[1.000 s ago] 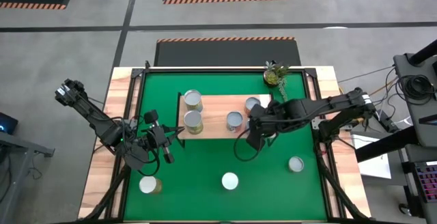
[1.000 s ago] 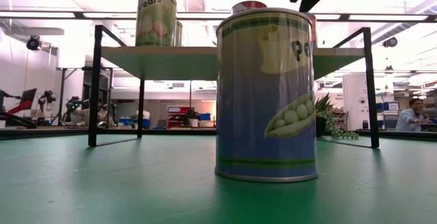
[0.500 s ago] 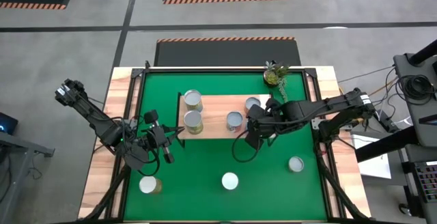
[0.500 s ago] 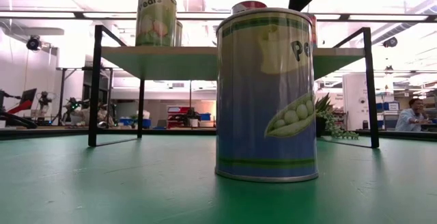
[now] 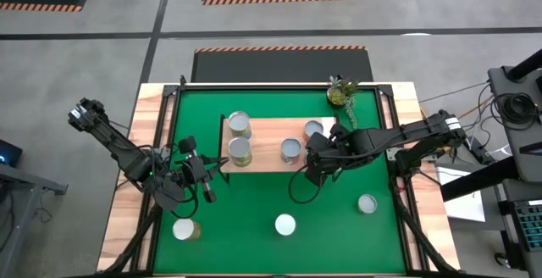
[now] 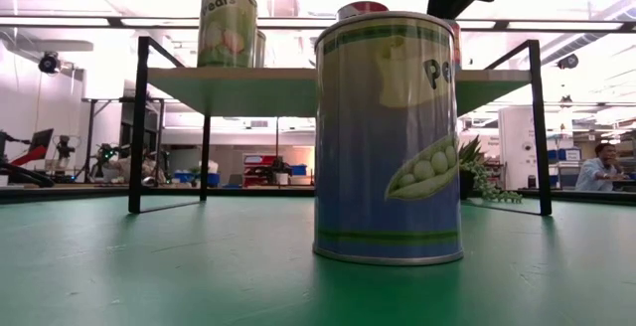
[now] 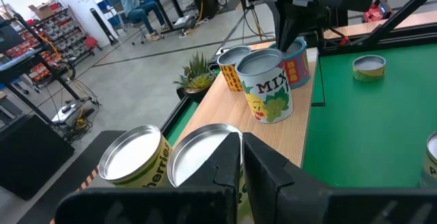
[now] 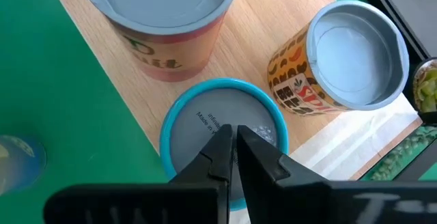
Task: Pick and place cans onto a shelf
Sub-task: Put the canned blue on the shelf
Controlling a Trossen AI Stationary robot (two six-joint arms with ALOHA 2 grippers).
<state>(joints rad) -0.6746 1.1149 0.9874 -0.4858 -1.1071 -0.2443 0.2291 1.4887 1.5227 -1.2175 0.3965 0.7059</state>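
Above the low light-wood shelf [image 5: 275, 142], right tool [image 8: 234, 142] pinched together, empty, over a blue-rimmed silver-topped can [image 8: 222, 132] standing there; left tool [image 7: 240, 159] likewise together; risks clipping and toppling neighbouring cans when withdrawing.

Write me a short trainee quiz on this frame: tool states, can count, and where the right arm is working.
1. True or false: the left tool and the right tool are both shut.
2. How many cans stand on the green mat?
3. The right tool is above: A) the plant; B) a blue-rimmed can on the shelf; C) a can on the mat.
Key: 1 true; 2 three; 3 B.
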